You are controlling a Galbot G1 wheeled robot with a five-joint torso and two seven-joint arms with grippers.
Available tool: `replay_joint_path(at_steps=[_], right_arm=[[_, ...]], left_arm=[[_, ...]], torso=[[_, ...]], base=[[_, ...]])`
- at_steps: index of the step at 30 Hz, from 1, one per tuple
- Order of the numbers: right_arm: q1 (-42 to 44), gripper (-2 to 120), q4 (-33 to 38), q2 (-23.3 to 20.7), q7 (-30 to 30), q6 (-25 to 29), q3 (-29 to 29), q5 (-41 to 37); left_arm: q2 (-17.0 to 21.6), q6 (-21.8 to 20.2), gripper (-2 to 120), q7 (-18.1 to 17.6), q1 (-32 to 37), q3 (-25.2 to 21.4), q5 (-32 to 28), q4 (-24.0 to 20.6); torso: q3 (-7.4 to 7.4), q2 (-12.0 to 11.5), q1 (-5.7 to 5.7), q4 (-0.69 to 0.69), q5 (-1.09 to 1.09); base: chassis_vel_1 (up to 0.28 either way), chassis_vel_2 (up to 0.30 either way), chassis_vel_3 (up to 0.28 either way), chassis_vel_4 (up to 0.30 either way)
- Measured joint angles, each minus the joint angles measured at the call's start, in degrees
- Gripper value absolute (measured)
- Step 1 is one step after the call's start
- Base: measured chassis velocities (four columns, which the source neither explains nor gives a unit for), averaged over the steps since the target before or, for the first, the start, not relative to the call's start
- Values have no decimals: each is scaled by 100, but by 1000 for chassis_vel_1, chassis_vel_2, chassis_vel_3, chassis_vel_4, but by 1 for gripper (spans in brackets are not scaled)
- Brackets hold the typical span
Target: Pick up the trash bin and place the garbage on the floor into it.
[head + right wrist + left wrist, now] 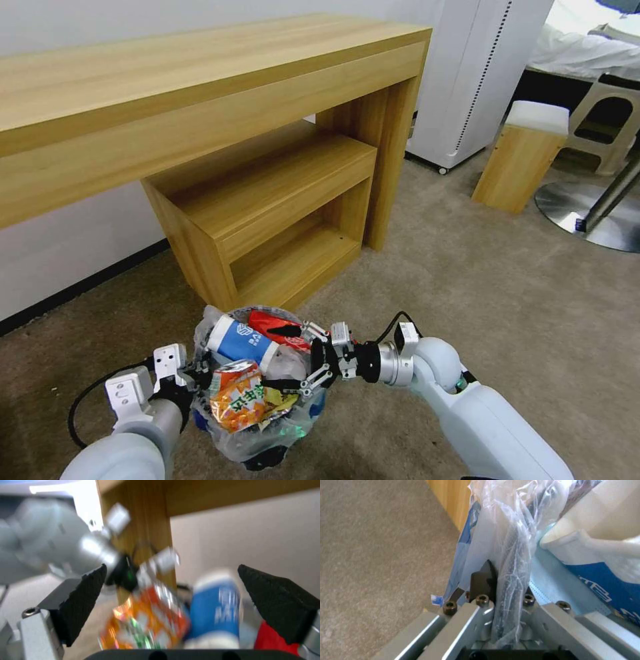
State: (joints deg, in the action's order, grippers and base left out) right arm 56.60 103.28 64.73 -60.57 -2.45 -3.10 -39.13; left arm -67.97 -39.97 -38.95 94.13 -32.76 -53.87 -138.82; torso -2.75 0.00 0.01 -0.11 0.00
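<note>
The trash bin (283, 433), black with a crinkly plastic liner, is low in the head view, just in front of me. My left gripper (198, 379) is shut on its rim and liner (510, 562) on the left side. Garbage fills the bin: a blue-white cup (239, 341), a red wrapper (273, 325), an orange-yellow wrapper (241, 399) and a pale-blue mask (553, 585). My right gripper (288, 357) hangs open just over the bin's right side, nothing between its fingers (280, 602). Its wrist view shows the cup (216, 610) and the orange-yellow wrapper (146, 620).
A wooden desk (200, 87) with a low shelf unit (267, 220) stands right behind the bin. A white appliance (473, 73), a wooden stool (520, 157) and a round metal base (587, 213) are at the far right. Beige carpet (480, 300) lies open to the right.
</note>
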Motion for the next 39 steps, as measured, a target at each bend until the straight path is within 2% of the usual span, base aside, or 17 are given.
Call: replay_joint_path(at_steps=[5,8,9,10,11,13,16,17,19,25,27,35,39], right_arm=[[60,100,217,-20,110,165,-193,-428],[186,100,496,-119,691,314,-457,-661],[186,100,496,-119,691,314,-457,-661],[227,100,574,-145,951,358,-524,-664],[338,100,738,-193,1579,444,-668,-651],[378,100,786,-204,1774,466,-711,-640],[560,100,1008,-219,2738,545,-953,-558],[560,100,1008,-219,2738,545,-953,-558],[669,100,1135,-219,3299,569,-1195,-519],[863,100,1252,-210,3390,601,-1552,-290],[946,100,1290,-138,3309,622,-1574,-208],[1006,100,1302,-60,3148,643,-1561,-135],[1014,100,1296,-55,3111,647,-1539,-119]], left_arm=[[-30,-3,0,-77,-94,-120,-254,155],[-119,-14,0,-151,-214,-254,-538,339],[-119,-14,0,-151,-214,-254,-538,339],[-148,-17,0,-168,-239,-284,-614,392],[-214,-20,0,-191,-295,-342,-780,507],[-234,-21,0,-196,-309,-356,-822,538],[-359,-21,0,-206,-395,-405,-1010,762],[-359,-21,0,-206,-395,-405,-1010,762],[-434,-22,0,-209,-455,-412,-1082,958],[-570,-16,0,-168,-544,-450,-1207,1366],[-628,3,0,-49,-535,-451,-1151,1497],[-707,55,0,385,-472,-475,-1047,1420],[-750,59,0,411,-461,-460,-999,1440]], torso=[[0,0,0,0,0],[0,0,0,-1,0],[0,0,0,-1,0],[0,0,0,0,1],[0,0,0,0,0],[0,1,0,-1,-1],[0,0,0,-1,0],[0,0,0,-1,0],[0,0,0,-1,1],[0,0,0,-1,0],[0,0,0,0,0],[0,0,0,0,0],[0,0,0,0,0]], base=[[0,0,0,0],[0,0,0,0],[0,0,0,0],[0,0,0,0],[0,0,0,0],[0,0,0,0],[0,0,0,0],[0,0,0,0],[0,0,0,0],[0,0,0,0],[0,0,0,0],[0,0,0,0],[0,0,0,0]])
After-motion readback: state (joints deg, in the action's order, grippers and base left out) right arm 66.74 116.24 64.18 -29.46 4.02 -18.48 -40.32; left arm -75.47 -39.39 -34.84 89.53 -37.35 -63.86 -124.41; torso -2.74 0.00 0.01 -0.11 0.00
